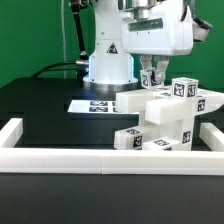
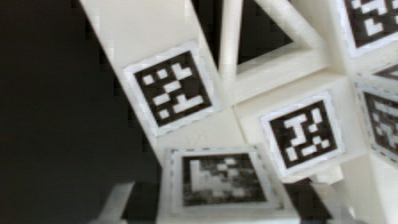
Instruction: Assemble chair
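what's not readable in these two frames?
- Chair's overall shape: wrist view, too close, cut off at every edge but the left.
- Marker board: exterior view, tags too small, partly behind the chair.

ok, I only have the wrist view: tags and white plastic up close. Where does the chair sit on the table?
Observer: The chair sits toward the exterior view's right, inside the white border frame, close to its right-hand rail.
Operator: and the gripper?
Observer: The gripper reaches down from above onto the chair's upper parts, near their left end in the exterior view. It is closed and holds a small tagged white piece.
Operator: marker board in the way?
Observer: No. The marker board lies flat on the black table, left of the chair in that view.
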Available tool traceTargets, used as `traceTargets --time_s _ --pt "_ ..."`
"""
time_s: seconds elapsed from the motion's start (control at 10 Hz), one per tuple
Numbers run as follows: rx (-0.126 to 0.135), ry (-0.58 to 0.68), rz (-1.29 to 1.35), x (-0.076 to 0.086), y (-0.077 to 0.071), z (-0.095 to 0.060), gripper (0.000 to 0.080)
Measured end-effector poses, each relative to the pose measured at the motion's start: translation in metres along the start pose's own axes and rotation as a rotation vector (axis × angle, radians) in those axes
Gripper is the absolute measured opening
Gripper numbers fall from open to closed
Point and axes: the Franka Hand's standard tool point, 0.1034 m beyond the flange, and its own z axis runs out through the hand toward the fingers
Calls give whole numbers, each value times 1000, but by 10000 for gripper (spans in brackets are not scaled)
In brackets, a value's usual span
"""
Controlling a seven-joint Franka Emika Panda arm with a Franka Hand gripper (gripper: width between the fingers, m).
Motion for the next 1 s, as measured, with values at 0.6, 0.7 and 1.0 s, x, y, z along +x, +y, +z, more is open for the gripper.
traceTargets --time_s 0.6,0.7,1.0 --pt "5 -33 455 -6 0 4 283" --pt "2 -40 537 -7 1 6 283" --pt "3 -65 759 -8 1 8 276"
